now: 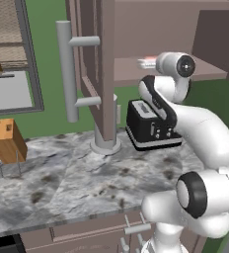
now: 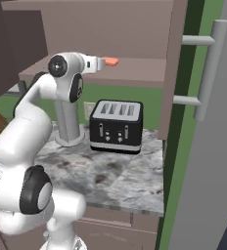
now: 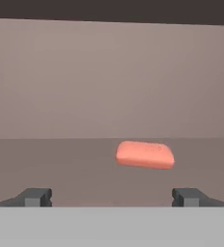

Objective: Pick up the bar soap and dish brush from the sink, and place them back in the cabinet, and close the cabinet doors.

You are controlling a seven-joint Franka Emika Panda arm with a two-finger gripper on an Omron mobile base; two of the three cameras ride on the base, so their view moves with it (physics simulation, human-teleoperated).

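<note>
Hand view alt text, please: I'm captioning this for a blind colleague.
The salmon-pink bar soap lies on the floor of the mauve-brown cabinet, just ahead of the open hand and free of it. The hand's two dark fingertips stand wide apart at the bottom, with the cabinet's plain back wall behind the soap.

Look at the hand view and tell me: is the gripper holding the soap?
No. The soap lies on the cabinet floor, ahead of the open gripper and clear of both fingertips.
</note>
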